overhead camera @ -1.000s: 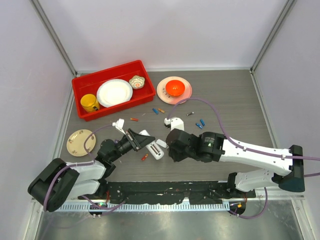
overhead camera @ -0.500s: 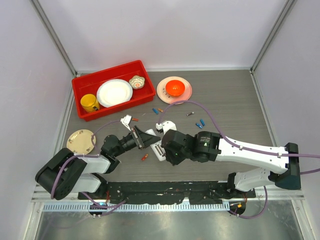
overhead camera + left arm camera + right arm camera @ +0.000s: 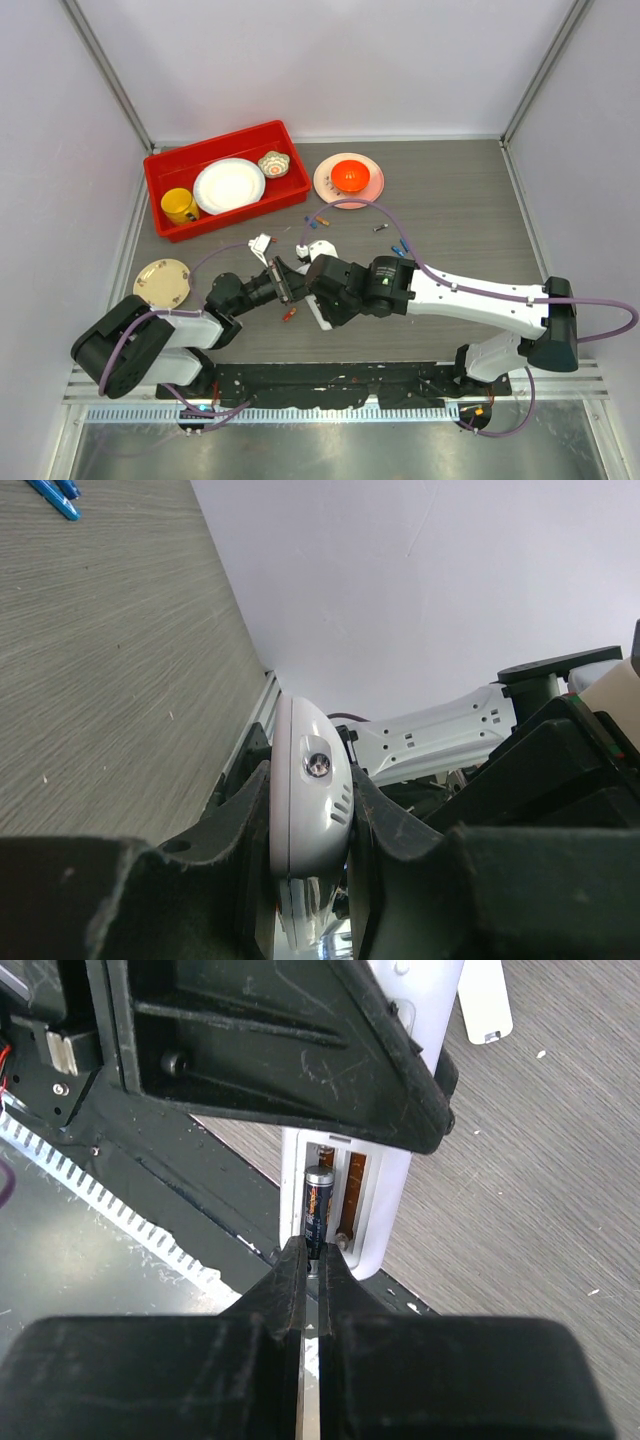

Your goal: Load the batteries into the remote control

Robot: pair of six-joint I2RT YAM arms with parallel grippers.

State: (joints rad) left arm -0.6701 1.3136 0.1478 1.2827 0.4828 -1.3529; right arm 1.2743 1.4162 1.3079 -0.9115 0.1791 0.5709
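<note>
My left gripper (image 3: 285,281) is shut on the white remote control (image 3: 310,780), clamping it by its sides. In the right wrist view the remote control (image 3: 405,1180) shows its open recess. My right gripper (image 3: 312,1256) is shut on the end of a dark battery (image 3: 318,1200), which lies in the left slot of the recess. The right slot shows a brown strip. In the top view the right gripper (image 3: 313,290) meets the left one, and one end of the remote control (image 3: 322,312) sticks out below. An orange-red battery (image 3: 289,314) lies beside it.
A small loose white cover piece (image 3: 485,1000) lies past the remote. Loose batteries (image 3: 316,223) and blue ones (image 3: 401,247) lie mid-table. A red bin (image 3: 160,165) with dishes stands back left. A pink plate (image 3: 326,186) and a tan plate (image 3: 160,283) are nearby.
My right arm has moved left and closed in on the remote. My left gripper has shifted right with the remote in it.
</note>
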